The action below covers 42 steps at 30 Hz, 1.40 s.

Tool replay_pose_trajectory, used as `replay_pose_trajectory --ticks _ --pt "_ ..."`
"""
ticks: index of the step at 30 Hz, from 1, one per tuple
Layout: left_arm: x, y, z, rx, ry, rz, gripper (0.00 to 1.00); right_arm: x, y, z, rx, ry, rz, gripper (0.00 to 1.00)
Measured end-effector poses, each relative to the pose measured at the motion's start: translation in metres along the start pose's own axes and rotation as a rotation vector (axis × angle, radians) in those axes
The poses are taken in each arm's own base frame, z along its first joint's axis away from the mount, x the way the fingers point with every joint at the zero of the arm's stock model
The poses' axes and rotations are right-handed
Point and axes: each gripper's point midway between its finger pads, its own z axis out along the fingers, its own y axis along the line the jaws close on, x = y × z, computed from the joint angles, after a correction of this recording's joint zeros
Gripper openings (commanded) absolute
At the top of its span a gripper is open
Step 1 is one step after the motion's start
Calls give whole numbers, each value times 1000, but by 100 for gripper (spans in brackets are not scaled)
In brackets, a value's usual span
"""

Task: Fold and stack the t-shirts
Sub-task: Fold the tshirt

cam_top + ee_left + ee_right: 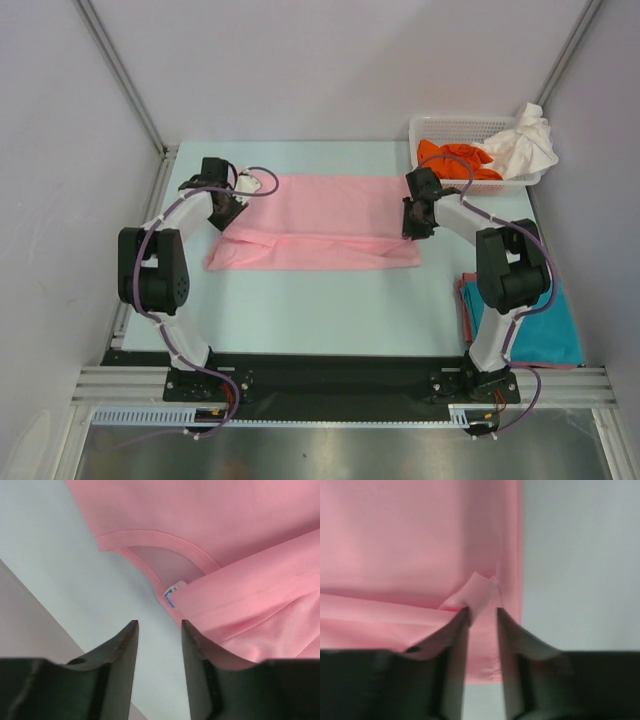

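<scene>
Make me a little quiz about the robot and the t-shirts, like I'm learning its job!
1. Which colour t-shirt lies spread between the left gripper and the right gripper? A teal, B pink, C white.
2. True or false: the basket is empty.
3. Fill in: the teal t-shirt lies folded by the ___ arm's base.
Key: 1 B, the pink t-shirt. 2 False: an orange t-shirt and a white t-shirt are there. 3 right.

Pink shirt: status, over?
Left gripper open by the collar. Right gripper open, fabric tuft at its tips. Pink shirt flat, near edge folded over. Orange shirt in basket, white shirt draped over its corner; nothing blocking.
</scene>
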Motion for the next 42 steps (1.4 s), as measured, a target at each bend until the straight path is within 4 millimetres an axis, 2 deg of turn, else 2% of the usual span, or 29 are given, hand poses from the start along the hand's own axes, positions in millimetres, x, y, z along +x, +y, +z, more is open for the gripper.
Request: replay_pose_trajectory --ticks 2,3,7,10,13,14,16,18,21,25,27,28,29,31,33,35,42 --pt "-4 8 -2 -23 3 -26 59 -7 -4 1 16 -10 2 49" --pt "-7 12 -3 -38 1 -38 60 -12 -7 0 25 -20 7 50" --pt "-16 28 -18 -81 -18 -118 64 -23 -16 -8 58 -49 18 51" --pt "-9 22 -34 -56 -30 -195 65 -20 -25 -24 78 -63 28 50" --pt "9 -2 -53 3 -48 -248 66 -1 -33 -48 73 -70 53 47" --pt "19 -16 -60 34 -47 -258 66 6 -34 -54 68 -70 63 45" --pt "33 -39 -64 82 -40 -267 66 21 -35 -60 49 -60 86 44" --pt "47 -57 -62 124 -17 -268 64 35 -35 -58 37 -35 106 45" --pt "63 -75 -50 165 22 -271 57 53 -34 -48 26 20 130 46" --pt "71 -82 -31 191 60 -280 43 57 -29 -34 9 42 150 46" --pt "74 -81 -20 195 74 -295 32 57 -27 -27 5 45 154 44" --pt "76 -81 -16 197 80 -303 22 57 -27 -24 5 43 158 40" --pt "78 -80 -12 196 84 -317 18 57 -27 -21 4 42 161 28" --pt "81 -78 -7 197 88 -332 10 59 -29 -15 5 41 173 17" --pt "83 -76 -5 196 88 -341 7 63 -32 -9 4 48 191 0" --pt "85 -75 -4 198 90 -346 0 61 -32 -8 -6 44 209 0" --pt "99 -61 -4 180 98 -382 0 62 -35 -9 -29 31 238 0"
